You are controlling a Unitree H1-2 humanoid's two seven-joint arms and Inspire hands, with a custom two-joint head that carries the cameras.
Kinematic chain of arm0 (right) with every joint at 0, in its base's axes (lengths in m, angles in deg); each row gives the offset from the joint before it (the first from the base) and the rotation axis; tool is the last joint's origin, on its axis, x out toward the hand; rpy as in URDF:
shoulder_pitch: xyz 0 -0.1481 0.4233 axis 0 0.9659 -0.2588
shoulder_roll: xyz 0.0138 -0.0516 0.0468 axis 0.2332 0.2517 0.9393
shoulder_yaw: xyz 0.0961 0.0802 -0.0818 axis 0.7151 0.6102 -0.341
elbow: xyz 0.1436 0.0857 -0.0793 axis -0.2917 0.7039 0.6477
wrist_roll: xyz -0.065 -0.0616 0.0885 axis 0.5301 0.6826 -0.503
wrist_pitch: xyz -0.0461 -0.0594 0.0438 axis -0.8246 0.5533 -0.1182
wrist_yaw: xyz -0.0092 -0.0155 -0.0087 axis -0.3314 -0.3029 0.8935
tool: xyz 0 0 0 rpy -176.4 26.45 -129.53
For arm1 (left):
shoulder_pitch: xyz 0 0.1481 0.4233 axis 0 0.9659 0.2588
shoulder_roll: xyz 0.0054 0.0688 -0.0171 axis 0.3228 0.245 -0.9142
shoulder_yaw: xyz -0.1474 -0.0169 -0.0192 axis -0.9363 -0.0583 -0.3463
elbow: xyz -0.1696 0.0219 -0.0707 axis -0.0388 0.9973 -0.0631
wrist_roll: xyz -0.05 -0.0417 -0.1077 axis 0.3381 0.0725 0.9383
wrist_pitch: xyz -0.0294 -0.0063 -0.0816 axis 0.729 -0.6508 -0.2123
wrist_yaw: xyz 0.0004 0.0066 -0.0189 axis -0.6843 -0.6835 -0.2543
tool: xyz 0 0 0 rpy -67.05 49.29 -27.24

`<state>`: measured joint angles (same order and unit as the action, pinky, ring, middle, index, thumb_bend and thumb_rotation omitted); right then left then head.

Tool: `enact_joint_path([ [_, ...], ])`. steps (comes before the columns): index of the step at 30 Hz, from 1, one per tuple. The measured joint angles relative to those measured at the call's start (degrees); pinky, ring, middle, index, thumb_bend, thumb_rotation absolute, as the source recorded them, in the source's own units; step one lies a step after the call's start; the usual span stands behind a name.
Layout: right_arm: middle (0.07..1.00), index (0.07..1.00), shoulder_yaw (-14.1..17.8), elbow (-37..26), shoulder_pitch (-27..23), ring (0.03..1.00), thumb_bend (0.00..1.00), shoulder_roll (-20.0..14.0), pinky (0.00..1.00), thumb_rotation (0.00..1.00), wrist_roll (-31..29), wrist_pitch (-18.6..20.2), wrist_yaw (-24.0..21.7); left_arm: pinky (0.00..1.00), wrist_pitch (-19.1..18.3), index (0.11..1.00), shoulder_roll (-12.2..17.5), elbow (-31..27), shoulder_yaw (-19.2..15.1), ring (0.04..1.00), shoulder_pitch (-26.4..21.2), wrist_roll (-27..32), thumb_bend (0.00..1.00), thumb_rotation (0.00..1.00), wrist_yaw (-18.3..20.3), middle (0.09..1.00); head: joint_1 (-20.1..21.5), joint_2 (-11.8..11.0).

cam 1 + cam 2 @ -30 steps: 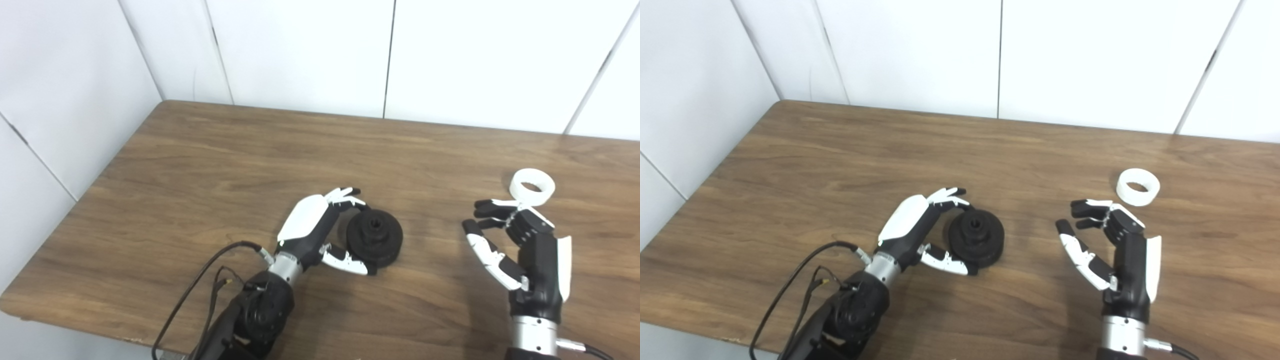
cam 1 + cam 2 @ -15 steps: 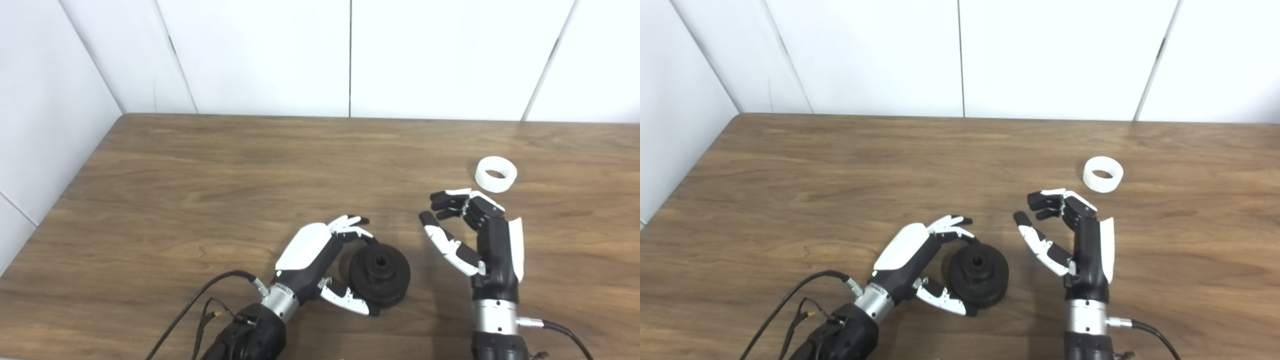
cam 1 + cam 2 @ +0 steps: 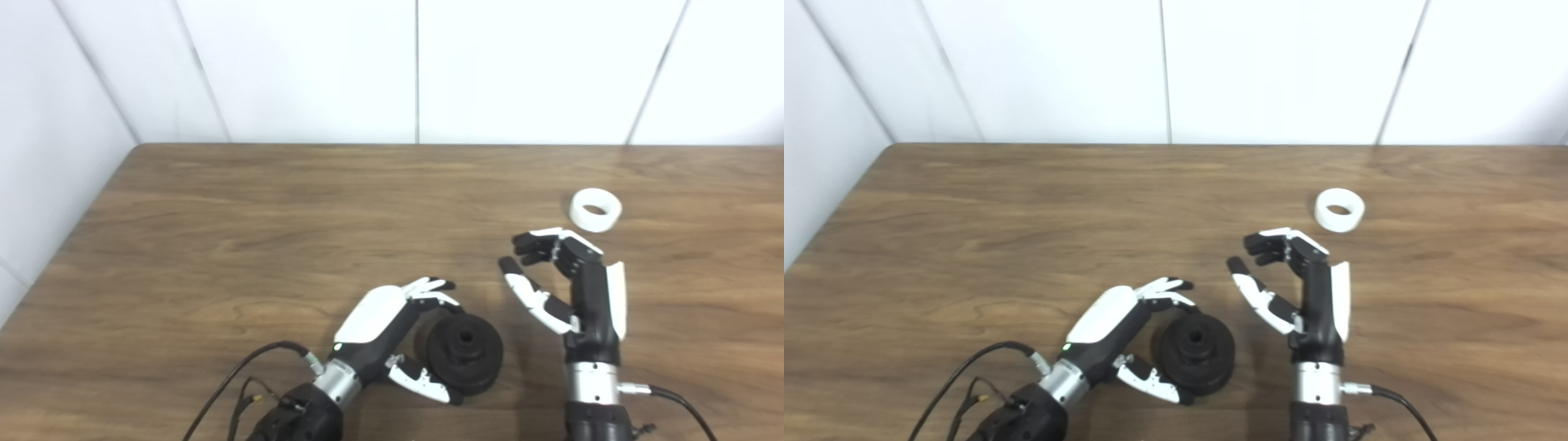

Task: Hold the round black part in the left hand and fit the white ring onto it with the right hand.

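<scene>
The brown desk (image 3: 245, 214) has slid over in both pictures since a second ago. That means the robot's head turned, but the left hand and the round black part also moved toward the front of the desk. The desk now looks straight, with the white wall (image 3: 306, 61) right behind it.

The left hand (image 3: 392, 324) stays curled beside the round black part (image 3: 465, 352). Its fingers (image 3: 432, 288) bend over the far edge and its thumb lies along the near edge. It looks like they touch the part, but I cannot tell if the hold is tight. The part still sits flat on the desk, near the front.

The right hand (image 3: 572, 288) stands up, half open, and holds nothing. Its fingers (image 3: 536, 245) are bent but spread from the thumb.

The white ring (image 3: 595, 210) lies on the desk just past the right hand, not touching it. So I think the job has hardly started, and the right hand must reach the ring first.

The right eye view shows a wider gap between ring (image 3: 1339, 210) and fingers. The left eye view shows more of the left wall.
</scene>
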<state>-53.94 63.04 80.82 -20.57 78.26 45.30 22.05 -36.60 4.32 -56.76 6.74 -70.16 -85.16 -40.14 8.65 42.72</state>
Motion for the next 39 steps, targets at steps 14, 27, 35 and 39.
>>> enact_joint_path([
  [14,0.573,0.488,-1.8,0.5,-0.3,0.556,0.49,0.3,0.48,0.16,3.5,1.2,4.0,0.88,3.0,0.561,2.9,-0.3,-3.1,0.937,0.6,2.9,0.86,0.22,1.1,0.906,7.3,-1.7],
  [27,0.694,0.498,5.3,-5.5,-5.0,0.626,0.5,-7.8,0.5,0.16,2.4,11.9,-3.7,0.89,3.7,0.561,2.8,0.0,-3.2,0.939,0.6,2.0,0.86,0.19,0.9,0.903,8.8,-2.6],
  [35,0.791,0.768,8.2,-5.7,-11.8,0.754,0.57,-16.1,0.62,0.39,8.9,21.6,-8.5,0.87,4.5,0.562,2.8,0.4,-3.4,0.941,0.6,1.7,0.86,0.19,0.3,0.907,8.6,-2.6],
  [39,0.825,0.773,8.6,-4.0,-14.8,0.774,0.59,-19.6,0.62,0.44,11.6,23.6,-9.7,0.87,4.4,0.562,2.6,0.4,-3.4,0.943,0.7,1.6,0.86,0.18,0.2,0.906,8.3,-2.6],
])
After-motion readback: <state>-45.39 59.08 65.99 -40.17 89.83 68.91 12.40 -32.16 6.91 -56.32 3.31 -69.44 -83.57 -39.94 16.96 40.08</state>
